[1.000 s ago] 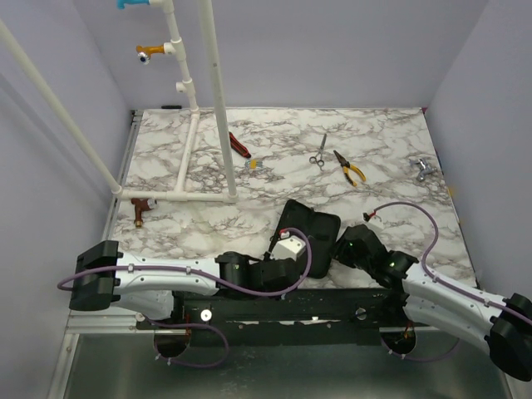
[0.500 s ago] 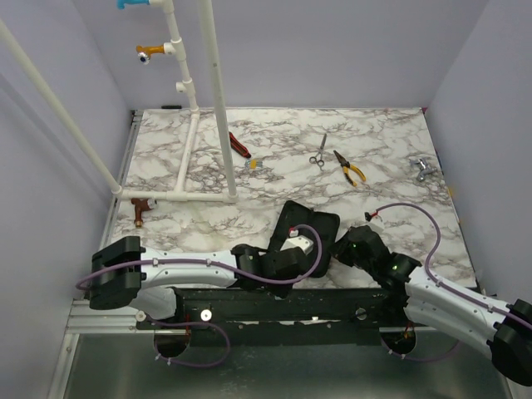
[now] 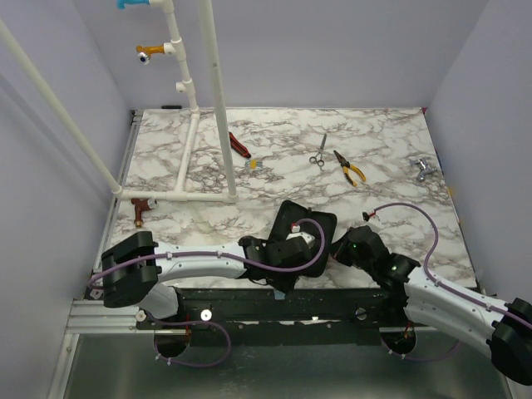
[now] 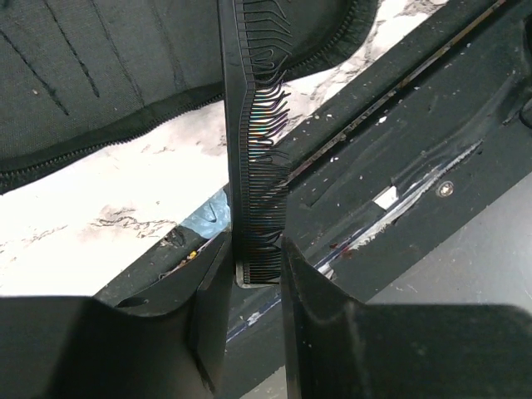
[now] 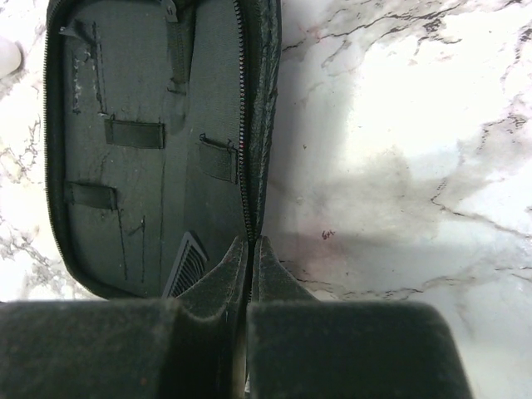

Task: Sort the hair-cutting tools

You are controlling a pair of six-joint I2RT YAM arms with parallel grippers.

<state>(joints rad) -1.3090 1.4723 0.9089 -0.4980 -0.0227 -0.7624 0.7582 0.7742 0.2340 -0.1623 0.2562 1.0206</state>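
the left gripper is closed on one end of the comb, one finger on the spine edge, the other on the teeth edge. the rest of the comb sticks out ahead over the near edge of the table and reaches the open case. the right gripper has its fingers pinched together on the case's zipped rim, seemingly to hold it steady. the comb's far tip shows inside the case, near that rim.

the comb looks light, thin and smooth. its spine is probably stiff enough to steer, though so long a piece will flex a little. several of the fine teeth look wavy, so they likely bend easily and could snag on the straps or zipper. held by one end, it may swivel in the jaws if the tip catches. a hold on the spine, nearer the middle, would control it better.

the scissors lie far back on the table, well apart from both arms. they look thin, hard and slippery, and flat to the marble. the crossing of the blades is likely the best place to grip.
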